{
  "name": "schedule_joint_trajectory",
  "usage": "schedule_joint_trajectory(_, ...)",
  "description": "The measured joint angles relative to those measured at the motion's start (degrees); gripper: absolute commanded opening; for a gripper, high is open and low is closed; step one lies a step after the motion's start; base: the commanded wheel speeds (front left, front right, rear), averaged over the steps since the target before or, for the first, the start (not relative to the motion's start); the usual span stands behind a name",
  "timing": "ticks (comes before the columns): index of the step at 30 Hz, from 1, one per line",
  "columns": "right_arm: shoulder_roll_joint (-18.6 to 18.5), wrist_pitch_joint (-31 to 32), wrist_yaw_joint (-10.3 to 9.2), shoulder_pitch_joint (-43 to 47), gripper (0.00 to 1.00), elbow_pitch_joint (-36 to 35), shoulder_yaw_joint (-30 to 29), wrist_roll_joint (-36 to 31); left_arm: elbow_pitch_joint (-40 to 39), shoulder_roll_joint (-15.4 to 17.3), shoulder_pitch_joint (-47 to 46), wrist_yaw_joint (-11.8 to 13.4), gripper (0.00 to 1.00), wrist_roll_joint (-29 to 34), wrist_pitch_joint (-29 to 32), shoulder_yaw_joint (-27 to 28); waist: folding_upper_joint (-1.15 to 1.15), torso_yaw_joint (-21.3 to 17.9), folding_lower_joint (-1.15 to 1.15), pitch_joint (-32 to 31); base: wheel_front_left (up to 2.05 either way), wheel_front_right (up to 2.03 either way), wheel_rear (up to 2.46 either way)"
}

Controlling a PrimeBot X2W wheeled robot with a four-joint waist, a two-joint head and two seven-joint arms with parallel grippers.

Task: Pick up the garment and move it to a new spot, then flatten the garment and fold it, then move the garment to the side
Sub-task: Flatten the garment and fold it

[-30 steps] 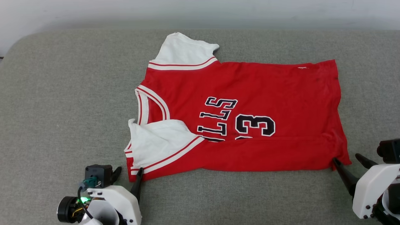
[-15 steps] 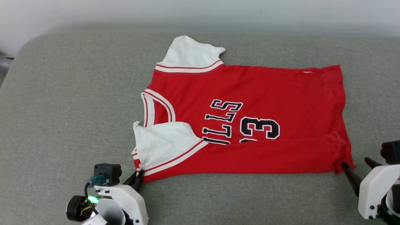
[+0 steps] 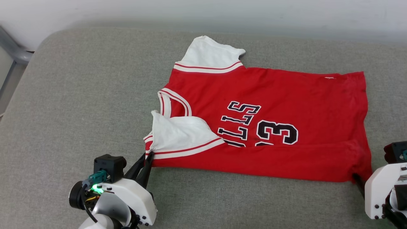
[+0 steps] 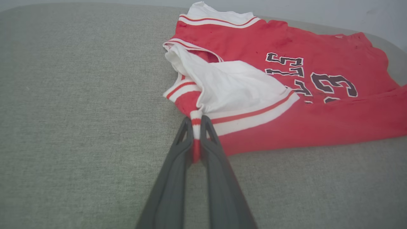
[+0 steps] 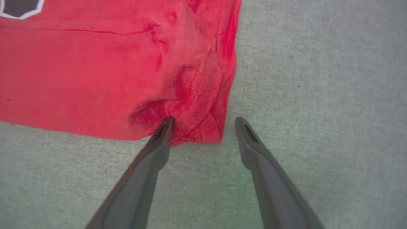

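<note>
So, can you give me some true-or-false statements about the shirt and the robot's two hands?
The left hand is shut on striped trim of the shirt. True.
The right hand grips the shirt too. False: its fingers stand open at the bottom corner.
The shirt lies on a grey cushion. True.
The shirt is bundled in a ball. False: it lies spread out, one white sleeve folded over its front.

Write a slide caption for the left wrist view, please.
The left pincer grips the striped trim of the red garment, which lies on a grey cushion.
</note>
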Motion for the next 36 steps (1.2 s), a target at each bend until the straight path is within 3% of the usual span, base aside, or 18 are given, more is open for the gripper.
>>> schedule_joint_trajectory(8,0.9,3.0,0.00,-0.8,1.00,3.1,-0.8,-0.4,-0.6,0.5,-0.1,0.2,0.00,0.1,-0.2,-0.1,0.00,0.6,0.00,1.7,0.00,0.00,0.00)
schedule_joint_trajectory(9,1.1,3.6,-0.01,-0.9,0.84,3.2,-0.8,-0.2,-0.4,0.6,-0.1,0.2,0.00,0.1,-0.2,-0.1,0.00,0.6,0.00,1.8,0.00,0.00,0.00)
schedule_joint_trajectory(10,1.3,4.0,-0.01,-1.0,0.43,3.4,-0.9,0.3,-0.2,0.7,-0.1,0.2,0.00,0.1,-0.2,-0.1,0.00,0.6,0.00,2.0,0.00,0.00,0.00)
schedule_joint_trajectory(11,1.5,4.4,-0.01,-1.1,0.09,3.5,-1.0,0.7,0.1,0.7,-0.1,0.2,0.00,0.1,-0.2,-0.2,0.00,0.5,0.00,2.1,0.00,0.00,0.00)
schedule_joint_trajectory(12,1.6,4.4,-0.01,-1.1,0.00,3.5,-1.0,1.1,0.5,0.8,-0.1,0.2,0.00,0.1,-0.2,-0.3,-0.01,0.5,0.00,2.1,0.00,0.00,0.00)
schedule_joint_trajectory(25,1.0,2.5,0.04,0.0,0.00,4.3,-1.6,3.2,4.9,1.6,2.0,-0.2,0.00,-1.1,0.9,-0.8,0.00,-0.7,0.00,-2.3,0.00,0.00,0.00)
schedule_joint_trajectory(36,-1.0,8.8,0.04,8.5,0.00,-2.4,-2.8,6.6,3.1,4.4,10.7,0.5,0.00,-4.0,4.4,-1.4,0.00,-1.2,-0.01,-9.6,0.00,0.00,0.00)
